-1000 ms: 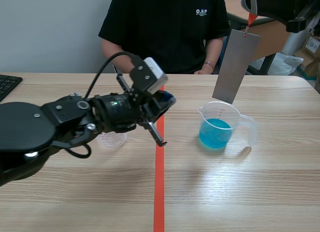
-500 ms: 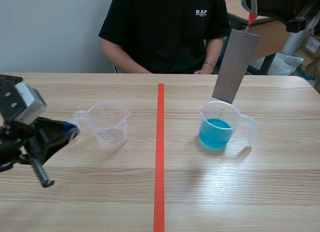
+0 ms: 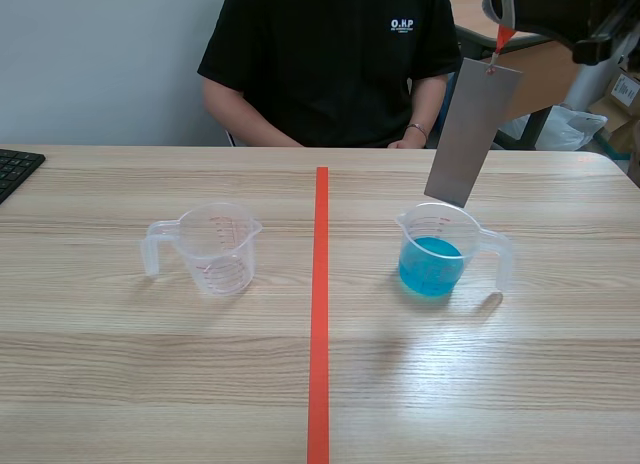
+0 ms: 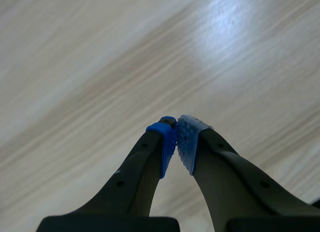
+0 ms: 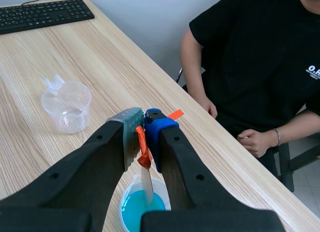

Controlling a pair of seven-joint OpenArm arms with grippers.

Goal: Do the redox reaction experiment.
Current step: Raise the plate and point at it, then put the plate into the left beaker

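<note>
**Q:** Two pincers are reported; how does each stand?

**A:** The right pincer [image 5: 141, 123] is clamped on the orange-red tab [image 5: 144, 149] at the upper end of a grey metal strip [image 3: 470, 134], held high at the far right. The left pincer [image 4: 176, 142] has its pads together on nothing, over bare tabletop [image 4: 100, 67].

**Q:** Where does the strip hang?

**A:** It hangs slanted, with its lower end just above the far rim of the measuring cup of blue liquid [image 3: 432, 254], right of the red tape line [image 3: 319, 314]. It is not seen to reach the liquid.

**Q:** What has just changed?

**A:** One second ago the left arm lay across the middle of the scene, covering most of the empty measuring cup [image 3: 215, 246]. Half a second ago it had drawn back to the left edge. Now it is out of the scene view, and the empty cup stands in plain sight left of the line. The right arm, the strip and both cups have not shifted.

**Q:** What does that mean for the task?

**A:** By judgement, the left arm is still moving clear, and the step in hand belongs to the right arm: lowering the strip into the blue liquid. The slanted strip should clear the rim, or it may nudge the light cup.

**Q:** What lies beyond?

**A:** A person [image 3: 330, 64] sits at the far side, and a keyboard [image 3: 15, 169] lies at the far left.
</note>
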